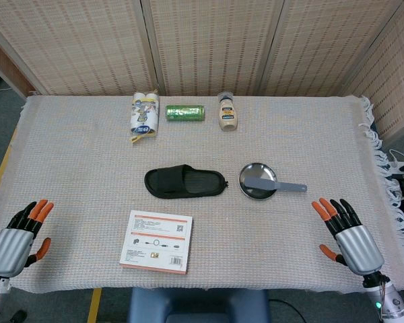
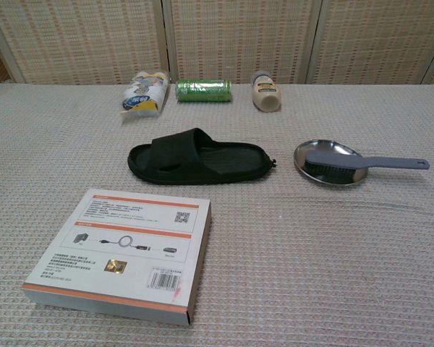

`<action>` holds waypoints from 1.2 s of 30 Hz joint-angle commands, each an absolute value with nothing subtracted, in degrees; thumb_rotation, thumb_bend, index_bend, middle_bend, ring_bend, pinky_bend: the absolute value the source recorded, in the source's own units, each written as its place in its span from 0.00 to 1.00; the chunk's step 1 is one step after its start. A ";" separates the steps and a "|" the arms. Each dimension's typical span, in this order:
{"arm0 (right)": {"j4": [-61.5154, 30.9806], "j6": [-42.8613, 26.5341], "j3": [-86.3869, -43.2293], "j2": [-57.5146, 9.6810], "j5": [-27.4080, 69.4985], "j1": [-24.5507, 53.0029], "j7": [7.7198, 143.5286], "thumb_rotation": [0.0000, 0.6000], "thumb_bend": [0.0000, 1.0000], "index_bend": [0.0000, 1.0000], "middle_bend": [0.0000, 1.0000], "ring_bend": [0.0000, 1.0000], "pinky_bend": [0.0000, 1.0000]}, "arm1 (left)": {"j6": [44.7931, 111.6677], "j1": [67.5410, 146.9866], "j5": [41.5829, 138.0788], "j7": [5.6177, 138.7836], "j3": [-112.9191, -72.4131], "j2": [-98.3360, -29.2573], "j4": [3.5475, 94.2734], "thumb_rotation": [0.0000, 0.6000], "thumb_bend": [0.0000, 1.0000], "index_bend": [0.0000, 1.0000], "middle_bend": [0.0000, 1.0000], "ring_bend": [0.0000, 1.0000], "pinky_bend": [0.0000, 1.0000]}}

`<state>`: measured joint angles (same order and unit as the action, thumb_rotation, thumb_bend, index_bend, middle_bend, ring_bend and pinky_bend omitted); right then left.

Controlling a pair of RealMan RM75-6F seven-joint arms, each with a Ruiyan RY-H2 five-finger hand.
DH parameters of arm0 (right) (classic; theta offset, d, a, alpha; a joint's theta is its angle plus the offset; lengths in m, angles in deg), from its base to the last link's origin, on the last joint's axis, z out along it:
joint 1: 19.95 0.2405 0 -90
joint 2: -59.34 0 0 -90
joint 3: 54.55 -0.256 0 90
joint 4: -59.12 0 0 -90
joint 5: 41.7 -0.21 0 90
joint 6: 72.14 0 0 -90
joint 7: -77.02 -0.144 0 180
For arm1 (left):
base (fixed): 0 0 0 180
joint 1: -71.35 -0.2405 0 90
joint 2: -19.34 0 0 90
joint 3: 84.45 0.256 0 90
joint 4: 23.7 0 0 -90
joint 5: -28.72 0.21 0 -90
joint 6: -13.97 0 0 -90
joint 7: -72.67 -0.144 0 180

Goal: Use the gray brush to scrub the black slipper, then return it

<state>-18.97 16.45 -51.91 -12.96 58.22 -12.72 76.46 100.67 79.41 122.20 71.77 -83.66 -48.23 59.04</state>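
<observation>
Item one, the black slipper (image 1: 184,182) (image 2: 200,156): you have it at mid-table on the woven cloth (image 1: 74,168) (image 2: 333,253), sole down, long axis running left to right. Its strap end lies toward your left hand's side, its heel end toward the right.

Item two, the gray brush (image 1: 273,184) (image 2: 358,163): its bristle head sits in the small metal dish (image 1: 250,188) (image 2: 315,176), just beside the slipper's heel end. The long axis also runs left to right; the handle passes over the dish rim and points toward your right hand's side, its far end clear of the dish. The dish holds the brush head only.

Item three, your left hand (image 1: 19,237): at the near left edge of the cloth, fingers spread, holding nothing. It shows in the head view only.

Item four, your right hand (image 1: 347,235): at the near right edge, fingers spread, holding nothing, well apart from the brush handle.

Other stock: a flat printed box (image 1: 157,241) (image 2: 123,253) lies near the front, before the slipper. Along the far edge lie a white packet (image 1: 144,116) (image 2: 142,94), a green roll (image 1: 185,112) (image 2: 203,90) and a beige bottle (image 1: 227,112) (image 2: 265,92), all on their sides.
</observation>
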 commanded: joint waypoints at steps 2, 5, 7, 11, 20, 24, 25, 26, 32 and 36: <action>-19.46 14.96 -52.42 -13.01 56.35 -12.53 76.43 1.00 0.09 0.00 0.00 0.00 0.00 | 100.37 79.53 122.42 71.68 -83.50 -48.24 59.16 1.00 0.47 0.00 0.00 0.00 0.17; -19.53 13.63 -53.99 -14.46 53.80 -12.16 78.64 1.00 0.09 0.00 0.00 0.00 0.00 | 100.21 79.71 122.92 71.72 -83.30 -48.26 59.32 1.00 0.47 0.00 0.00 0.00 0.17; -19.97 12.57 -55.45 -15.66 53.07 -10.85 80.24 1.00 0.09 0.00 0.00 0.00 0.00 | 99.97 79.85 123.10 71.98 -83.18 -48.19 59.48 1.00 0.47 0.00 0.00 0.00 0.17; -21.30 8.26 -59.90 -18.11 51.53 -5.64 86.57 1.00 0.13 0.04 0.04 0.00 0.01 | 99.85 79.98 123.46 72.02 -83.01 -47.93 59.99 1.00 0.49 0.00 0.00 0.00 0.17; -20.98 -4.29 -67.71 -26.99 43.52 6.32 103.59 1.00 0.22 0.24 0.18 0.00 0.05 | 102.01 80.13 126.18 75.46 -82.60 -48.09 58.58 1.00 0.49 0.00 0.00 0.00 0.15; -16.68 -6.20 -69.74 -32.45 39.43 9.22 107.85 1.00 0.24 0.29 0.21 0.01 0.04 | 101.58 80.22 125.82 76.14 -82.54 -47.80 58.87 1.00 0.49 0.00 0.00 0.00 0.15; -16.38 -6.28 -69.85 -32.79 39.14 9.39 108.11 1.00 0.24 0.29 0.21 0.01 0.04 | 101.53 80.23 125.79 76.14 -82.54 -47.77 58.90 1.00 0.49 0.00 0.00 0.00 0.15; -16.05 -6.46 -69.93 -33.14 38.82 9.58 108.36 1.00 0.24 0.30 0.21 0.01 0.04 | 101.46 80.25 125.76 76.14 -82.53 -47.75 58.93 1.00 0.49 0.00 0.00 0.00 0.15; -7.38 -13.10 -72.50 -40.23 29.01 13.79 111.93 1.00 0.24 0.26 0.22 0.02 0.04 | 100.82 80.30 125.10 77.05 -82.43 -47.07 59.16 1.00 0.50 0.00 0.00 0.00 0.15; -4.93 -15.30 -73.18 -42.09 24.73 15.02 112.27 1.00 0.24 0.26 0.22 0.02 0.04 | 100.60 80.33 125.13 77.02 -82.28 -46.98 59.17 1.00 0.50 0.00 0.00 0.00 0.15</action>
